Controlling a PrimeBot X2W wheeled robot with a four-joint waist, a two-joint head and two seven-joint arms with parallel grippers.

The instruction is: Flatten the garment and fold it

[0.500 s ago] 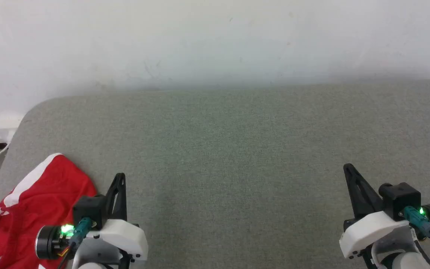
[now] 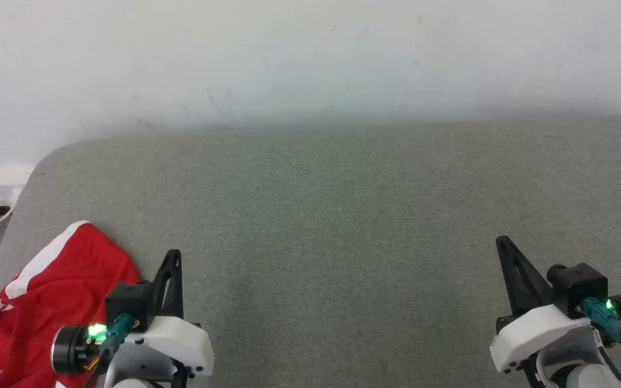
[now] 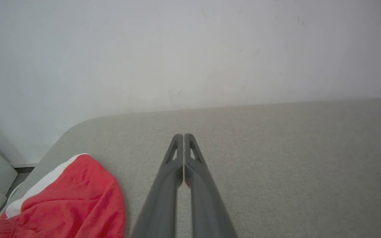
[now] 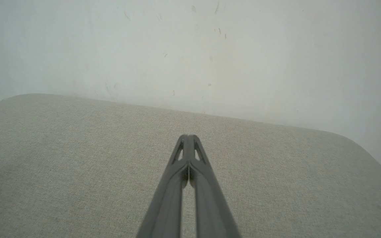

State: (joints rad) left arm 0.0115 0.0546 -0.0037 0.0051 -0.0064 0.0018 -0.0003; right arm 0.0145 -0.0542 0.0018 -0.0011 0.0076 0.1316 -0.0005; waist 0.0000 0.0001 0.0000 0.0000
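Grey cushion [image 2: 343,215] bears crumpled garment [image 2: 46,291] beside closed left gripper [image 2: 174,253].

Obstacles: garment [image 2: 57,280], heaped lower left; wall [image 2: 310,54], across the top. Free: cushion [image 2: 343,215], bare through centre and right.

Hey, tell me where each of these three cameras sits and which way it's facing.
Head view: on the robot's head, facing forward and down over the table and wall; left gripper and right gripper show, both shut.
Left wrist view: on the left arm, looking along the left fingers across the table to the wall; the garment lies to their left.
Right wrist view: on the right arm, looking along the right fingers across the table to the wall.
Shared: head and left wrist views both catch the garment.
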